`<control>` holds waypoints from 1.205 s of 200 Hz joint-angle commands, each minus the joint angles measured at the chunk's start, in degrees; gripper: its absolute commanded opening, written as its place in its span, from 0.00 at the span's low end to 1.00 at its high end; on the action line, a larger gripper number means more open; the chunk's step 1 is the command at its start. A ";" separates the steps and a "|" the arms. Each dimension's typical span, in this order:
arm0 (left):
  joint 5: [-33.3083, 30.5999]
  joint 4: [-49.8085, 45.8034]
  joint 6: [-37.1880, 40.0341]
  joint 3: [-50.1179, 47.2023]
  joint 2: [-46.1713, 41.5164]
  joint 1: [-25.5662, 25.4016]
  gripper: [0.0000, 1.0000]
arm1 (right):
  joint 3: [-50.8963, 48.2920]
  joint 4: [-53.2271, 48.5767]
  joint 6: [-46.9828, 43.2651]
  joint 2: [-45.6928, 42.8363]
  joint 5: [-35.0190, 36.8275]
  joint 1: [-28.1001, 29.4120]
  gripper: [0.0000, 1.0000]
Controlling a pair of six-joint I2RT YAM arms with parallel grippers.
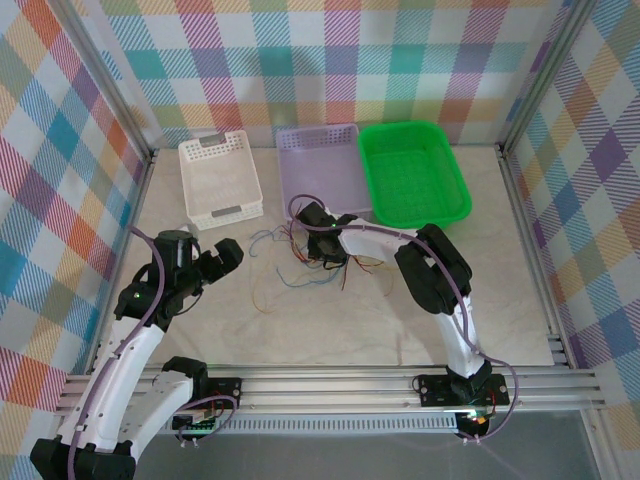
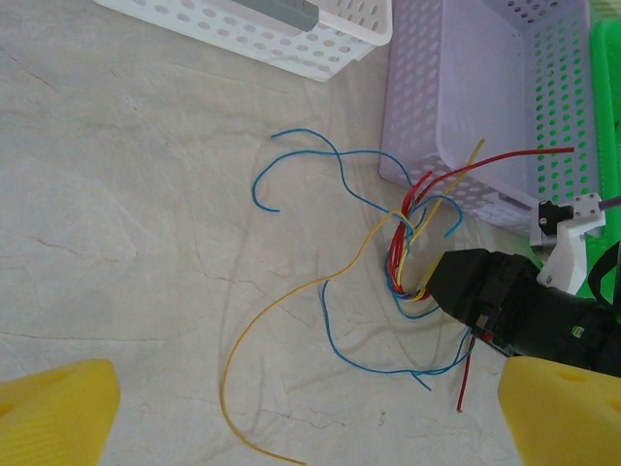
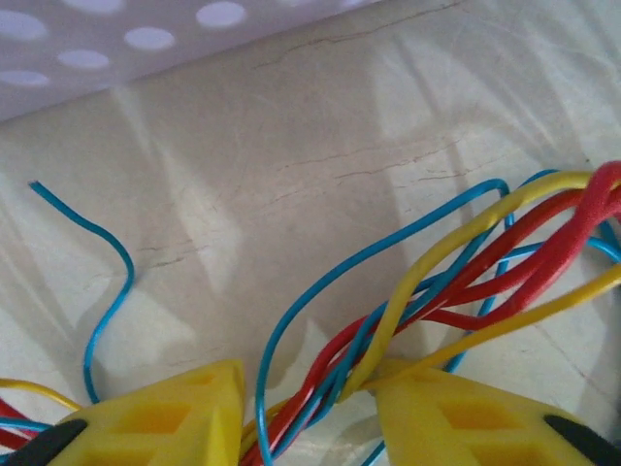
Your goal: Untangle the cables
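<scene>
Blue, red and orange-yellow, the cables [image 1: 305,258] lie on the pale marbled bench [image 1: 350,330] just in front of the purple basket [image 1: 320,165], off its near corner on the white basket's side. Their middles are twisted into one tight bundle. From that bundle loose ends fan out. A blue strand curls away toward the white basket [image 1: 220,180], and a long yellow one trails across the bench away from the purple basket. In the left wrist view a red end and a yellow end rise across the purple basket's perforated wall; I cannot tell whether they touch it.

The right claw [image 3: 310,398] is closing around the bundle, its yellow fingers [image 3: 165,422] still apart on either side of the twisted strands, close beside the purple basket's near wall. The left claw [image 2: 310,417] hangs over the bench farther out from the purple basket, past the cables. Its jaws are spread wide with nothing between them.

All three containers stand in a row along the back of the bench. The purple basket sits in the middle, and its floor shows bare. The white basket stands at an angle beside it, also bare inside, with a grey label on its near rim. The green basket [image 1: 415,170] touches the purple basket's other side, and its mesh floor is bare too.
</scene>
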 commanded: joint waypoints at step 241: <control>5.79 1.72 -5.93 0.15 6.64 -12.61 0.97 | -16.43 11.13 2.12 -10.98 -5.73 -0.65 0.00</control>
